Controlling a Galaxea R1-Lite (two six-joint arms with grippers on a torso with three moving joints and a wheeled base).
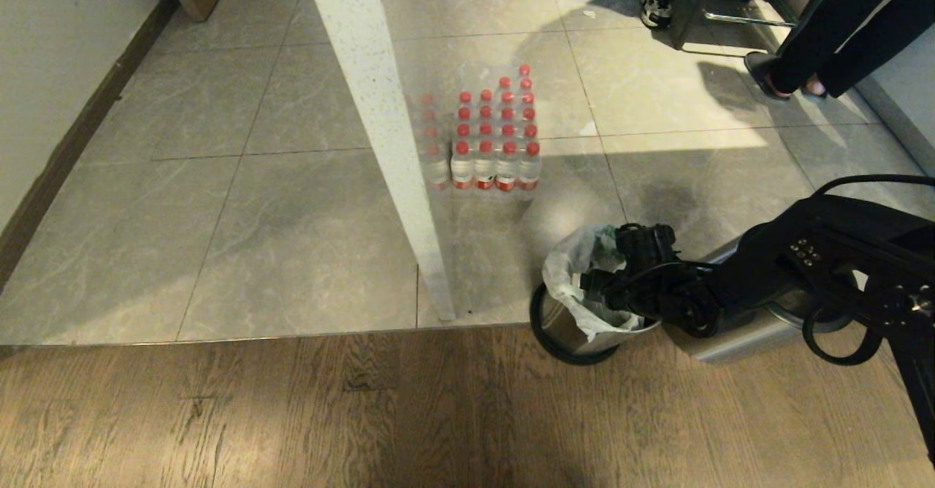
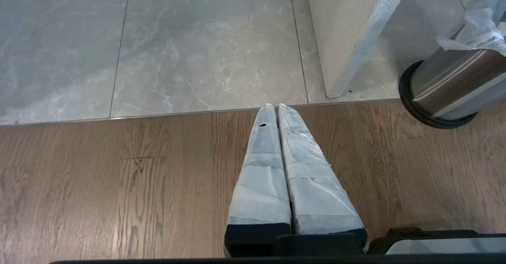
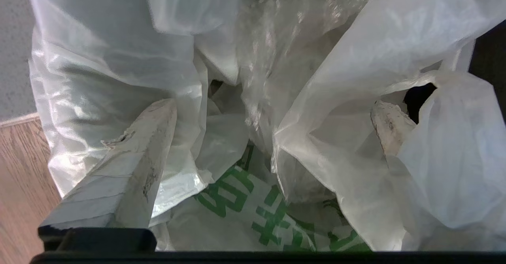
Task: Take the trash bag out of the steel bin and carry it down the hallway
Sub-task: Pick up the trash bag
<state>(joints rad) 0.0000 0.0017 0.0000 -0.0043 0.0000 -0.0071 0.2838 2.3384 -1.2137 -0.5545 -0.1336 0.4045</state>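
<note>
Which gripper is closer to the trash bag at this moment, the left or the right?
Right. The right gripper is open inside the mouth of the trash bag, plastic between its fingers. The left gripper is shut, pointing at the wooden floor, away from the steel bin.

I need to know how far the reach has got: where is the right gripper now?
In the head view, lower right, the right gripper is open at the mouth of the steel bin, its fingers among the trash bag folds.
</note>
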